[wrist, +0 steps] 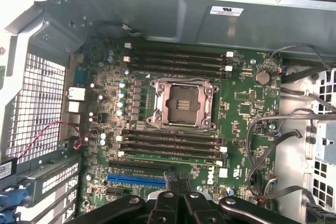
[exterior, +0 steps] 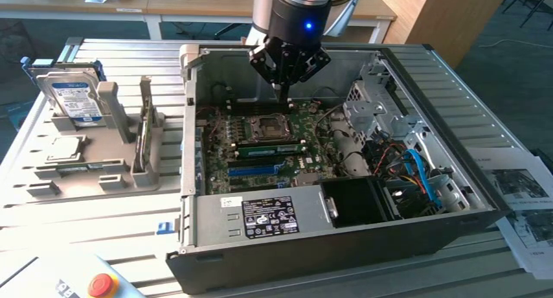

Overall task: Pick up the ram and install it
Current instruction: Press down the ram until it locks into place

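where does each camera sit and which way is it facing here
Exterior view: off the arm, raised beside the table, looking down into the open computer case; the arm's lower end and the shut gripper hang over the motherboard.
Wrist view: on the wrist, looking straight down at the motherboard; the gripper shows at the frame edge by the blue slot.
Shared: the empty processor socket, the blue slot and the case wall.

The arm (exterior: 298, 3) was a silver tube ending in a black cylindrical wrist with a small blue light; its gripper (exterior: 283, 84) was black, built of angular linkages with round silver screws
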